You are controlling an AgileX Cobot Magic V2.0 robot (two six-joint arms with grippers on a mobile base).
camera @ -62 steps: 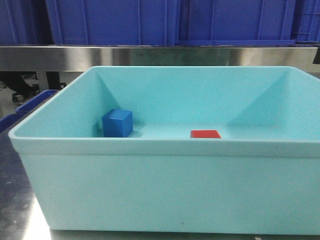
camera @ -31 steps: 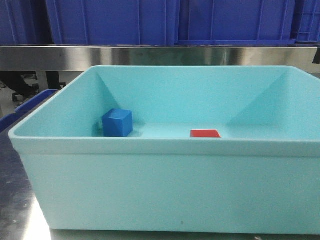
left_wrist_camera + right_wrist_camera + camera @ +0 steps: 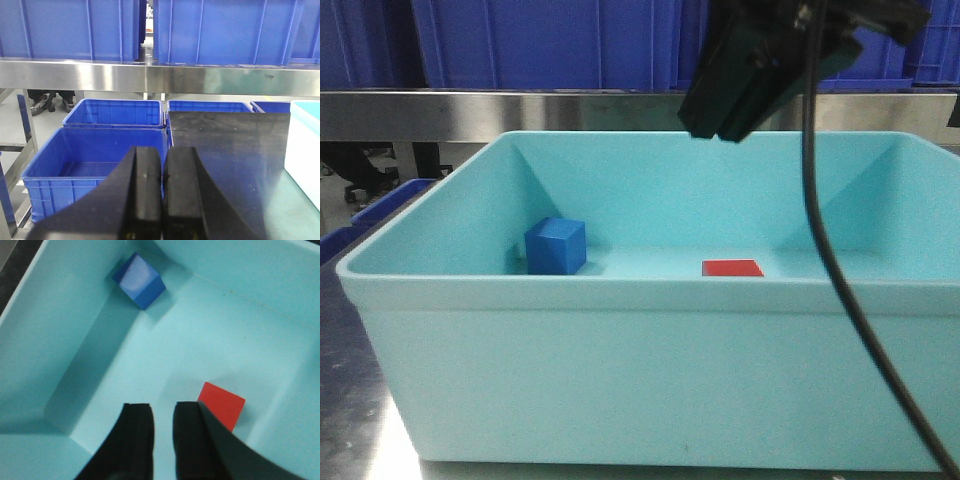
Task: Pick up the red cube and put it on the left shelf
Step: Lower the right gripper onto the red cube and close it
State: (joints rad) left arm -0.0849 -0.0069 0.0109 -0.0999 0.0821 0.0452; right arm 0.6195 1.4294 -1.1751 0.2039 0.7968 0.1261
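Observation:
The red cube (image 3: 731,268) lies on the floor of the pale turquoise tub (image 3: 620,290), right of centre. In the right wrist view the red cube (image 3: 222,410) sits just right of my right gripper (image 3: 163,410), which hovers above the tub floor, its jaws parted a little with nothing between them. The right arm (image 3: 760,60) shows at the top of the front view, above the tub. The left shelf's steel rail (image 3: 520,112) runs behind the tub, with blue crates (image 3: 550,40) on it. My left gripper (image 3: 164,152) is shut and empty, facing the rail (image 3: 150,77).
A blue cube (image 3: 555,246) stands in the tub's far left corner and also shows in the right wrist view (image 3: 140,280). A black cable (image 3: 840,270) hangs across the tub's right side. Open blue bins (image 3: 100,165) sit low beside the dark table top (image 3: 230,150).
The right arm and its cable have come into the front view from the top, above the tub. The cubes have not moved.

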